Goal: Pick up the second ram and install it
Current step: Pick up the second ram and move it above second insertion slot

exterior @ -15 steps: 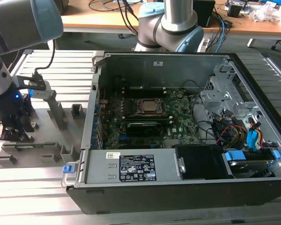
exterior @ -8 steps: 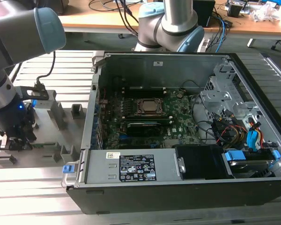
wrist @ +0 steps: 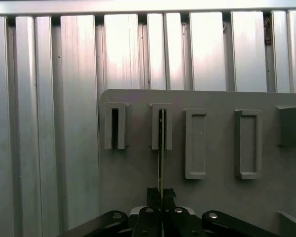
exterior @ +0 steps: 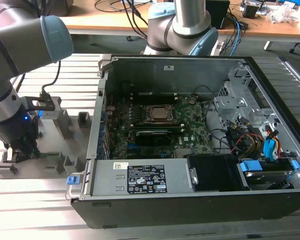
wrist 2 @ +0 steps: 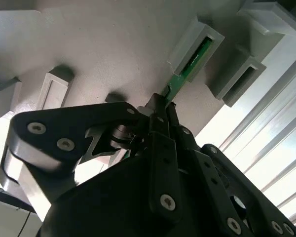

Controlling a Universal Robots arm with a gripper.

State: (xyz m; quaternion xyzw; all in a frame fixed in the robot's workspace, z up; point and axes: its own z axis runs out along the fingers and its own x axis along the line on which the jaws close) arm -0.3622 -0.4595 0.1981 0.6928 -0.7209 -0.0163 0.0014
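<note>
item one: the end effector (wrist 2: pixel 163 106) is down over the grey holder plate (wrist 2: pixel 113 49), and its two dark fingers (wrist 2: pixel 158 123) are closed flat against the second ram (wrist 2: pixel 195 61), clamping the thin green stick between them. item two: the second ram stands on edge on the plate. its near end is between the fingers and its far end is seated in the slot of a grey holder block (wrist 2: pixel 187 38) fixed to the plate. in the first wrist view the same stick (wrist: pixel 161 148) shows as a narrow dark line running from the end effector (wrist: pixel 161 195) straight into that block (wrist: pixel 155 128). item three: on the plate, a second slotted block (wrist: pixel 107 126) stands just beside the occupied one on one side and two longer blocks (wrist: pixel 195 143) on the other. item four: in the exterior view the arm (exterior: pixel 20 55) reaches down onto the plate (exterior: pixel 50 145), which lies on the ribbed metal counter (exterior: pixel 30 200). item five: the open computer case (exterior: pixel 190 205) sits just beside the plate, on the exterior view's right of it, with the green motherboard (exterior: pixel 190 135) and its cpu socket (exterior: pixel 159 114) exposed.
</note>
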